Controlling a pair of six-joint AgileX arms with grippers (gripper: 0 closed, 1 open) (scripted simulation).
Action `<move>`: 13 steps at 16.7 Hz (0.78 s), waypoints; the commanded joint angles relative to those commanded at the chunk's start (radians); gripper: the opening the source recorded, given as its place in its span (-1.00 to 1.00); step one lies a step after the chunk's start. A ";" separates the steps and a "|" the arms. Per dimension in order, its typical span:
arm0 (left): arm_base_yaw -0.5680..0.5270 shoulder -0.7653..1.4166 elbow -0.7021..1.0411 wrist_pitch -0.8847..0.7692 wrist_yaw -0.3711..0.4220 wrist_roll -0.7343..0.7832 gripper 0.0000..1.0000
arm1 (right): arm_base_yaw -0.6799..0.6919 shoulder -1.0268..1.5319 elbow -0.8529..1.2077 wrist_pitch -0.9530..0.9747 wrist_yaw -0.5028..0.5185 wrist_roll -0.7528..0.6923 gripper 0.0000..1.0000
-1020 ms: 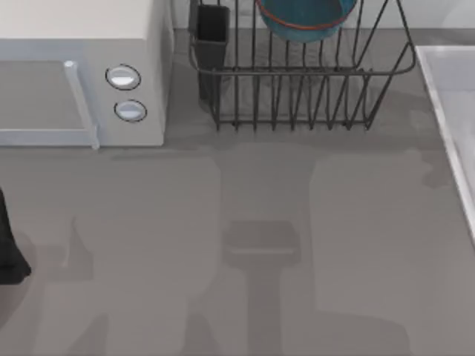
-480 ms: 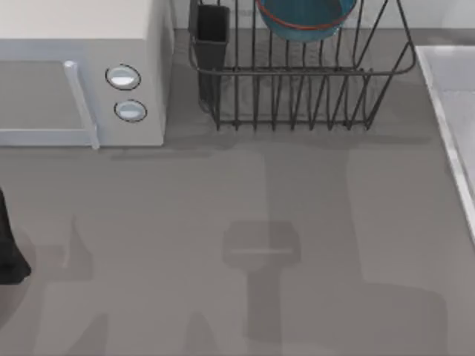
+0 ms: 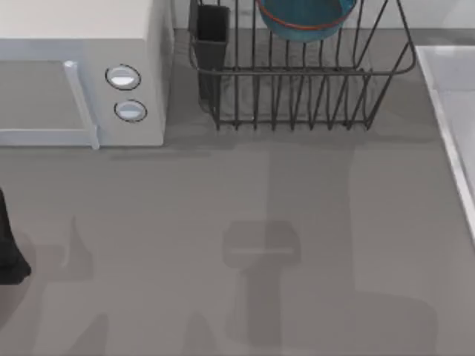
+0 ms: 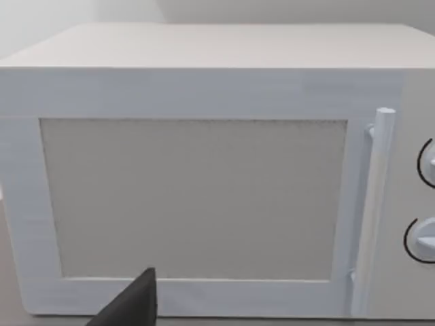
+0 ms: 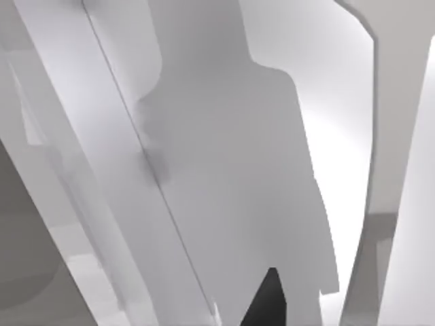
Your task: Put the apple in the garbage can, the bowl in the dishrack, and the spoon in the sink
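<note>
A round, glossy deep blue bowl [image 3: 304, 18] with a reddish-brown rim sits inside the dark wire dishrack [image 3: 300, 96] at twelve o'clock on the smooth grey tabletop [image 3: 237, 222]. The pale sink's [image 3: 449, 96] straight rim lies at two o'clock. A boxy white microwave [image 3: 82, 74] stands at ten o'clock. Claw states: cannot tell.

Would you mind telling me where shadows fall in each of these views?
Top view: broad soft arm shadows cross the table in front of the dishrack. Left wrist view: the microwave is evenly lit. Right wrist view: a large grey shadow lies across the pale sink.
</note>
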 joint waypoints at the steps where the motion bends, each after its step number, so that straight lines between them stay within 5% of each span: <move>1: 0.000 0.000 0.000 0.000 0.000 0.000 1.00 | 0.000 -0.016 -0.059 0.034 0.000 -0.001 -1.00; 11: 0.000 0.000 0.000 0.000 0.000 0.000 1.00 | -0.003 -0.084 -0.292 0.195 -0.002 -0.002 -1.00; 13: 0.000 0.000 0.000 0.000 0.000 0.000 1.00 | -0.003 -0.084 -0.292 0.195 -0.002 -0.002 -0.70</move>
